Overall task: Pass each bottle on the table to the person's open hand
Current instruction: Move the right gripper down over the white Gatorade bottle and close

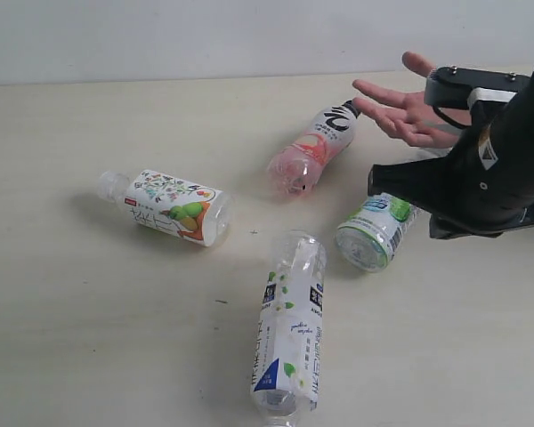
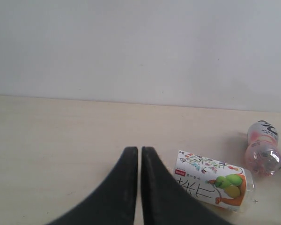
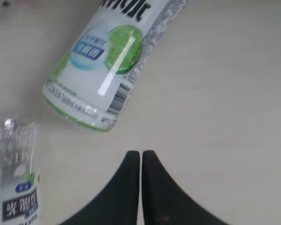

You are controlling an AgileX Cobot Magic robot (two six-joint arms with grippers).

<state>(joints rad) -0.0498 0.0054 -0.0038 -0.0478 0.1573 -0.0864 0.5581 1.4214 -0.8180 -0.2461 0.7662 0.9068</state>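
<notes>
Four bottles lie on their sides on the table [image 1: 80,347]. The pink-peach bottle [image 1: 310,149] points its black cap at the person's open hand [image 1: 399,110], which is held palm up at the back right. Left of it rests the fruit-and-flower bottle [image 1: 172,206], the white leafy bottle [image 1: 290,338] is at the front, and the lime-green bottle [image 1: 376,229] is right of middle. My right gripper [image 1: 375,181] hovers shut and empty just above the lime-green bottle [image 3: 99,70]; its tips [image 3: 141,153] stop short of it. My left gripper [image 2: 139,150] is shut and empty, held high and well away from the fruit-and-flower bottle [image 2: 212,181].
A pale wall runs behind the table's far edge. My right arm's black body [image 1: 494,169] fills the right side, just in front of the hand. The pink-peach bottle [image 2: 263,151] shows in the left wrist view, and the leafy bottle [image 3: 16,187] in the right wrist view.
</notes>
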